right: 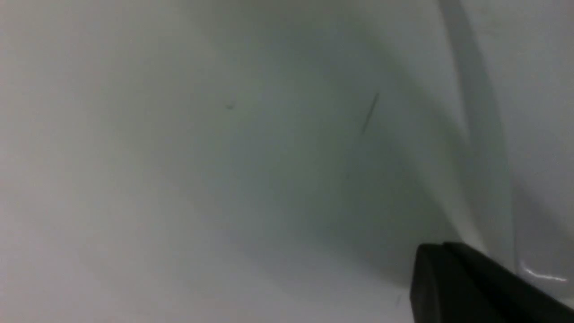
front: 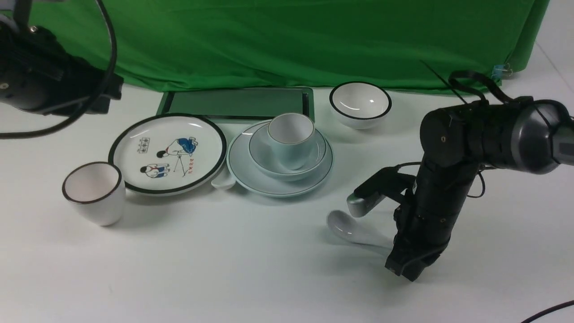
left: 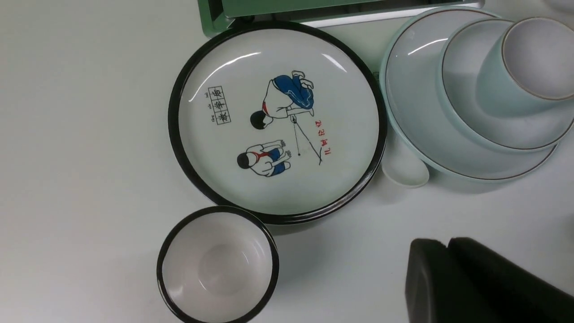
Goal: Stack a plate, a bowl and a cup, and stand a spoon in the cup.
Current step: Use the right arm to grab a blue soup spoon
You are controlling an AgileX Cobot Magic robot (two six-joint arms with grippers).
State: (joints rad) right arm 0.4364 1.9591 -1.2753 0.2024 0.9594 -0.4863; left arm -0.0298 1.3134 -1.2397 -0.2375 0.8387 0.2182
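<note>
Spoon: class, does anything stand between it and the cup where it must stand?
Nothing visible does. Bare table lies between the spoon and the cup, whose mouth is open and empty.

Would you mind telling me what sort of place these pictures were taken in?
Probably a robotics lab or recording studio, not a kitchen: a green cloth backdrop hangs behind a white table, and a black robot arm works beside a stacked plate, bowl and cup.

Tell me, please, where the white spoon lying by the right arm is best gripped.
Take the short flat handle, from above on the robot's right: the spoon lies flat, its deep scoop end leftward, its handle running toward the right gripper.
</note>
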